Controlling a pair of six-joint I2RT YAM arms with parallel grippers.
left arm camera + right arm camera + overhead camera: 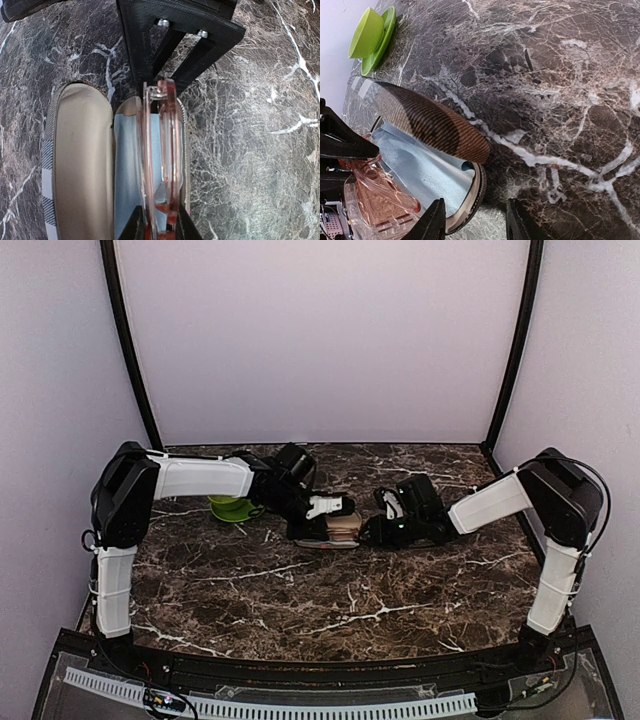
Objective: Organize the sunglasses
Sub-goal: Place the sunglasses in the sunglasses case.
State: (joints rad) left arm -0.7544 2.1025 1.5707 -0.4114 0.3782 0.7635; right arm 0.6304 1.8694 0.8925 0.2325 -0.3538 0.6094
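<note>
Spanning the whole scene, the dark brown marble tabletop (330,590) carries everything, and both arms meet over its middle. Next in size, the open oval glasses case with a plaid woven shell and beige lining (432,125) lies with its lid folded flat to one side, presumably so the tray is free to receive. The right gripper (475,225) stands astride one end of the case with its jaws partway apart. It looks placed to steady the case, though I cannot tell whether its fingers actually press the rim. The left gripper (159,226) is narrowed onto the folded pink translucent plastic sunglasses (160,150), pinching them edge-up so they can go in lengthwise. The sunglasses run out from between its fingertips, lined up along the tray above the pale blue cleaning cloth (427,175) lying in it; whether they touch the cloth is unclear. Smallest, a lime-green plastic dish (370,35) sits well apart on the left, seemingly no part of this step.
</note>
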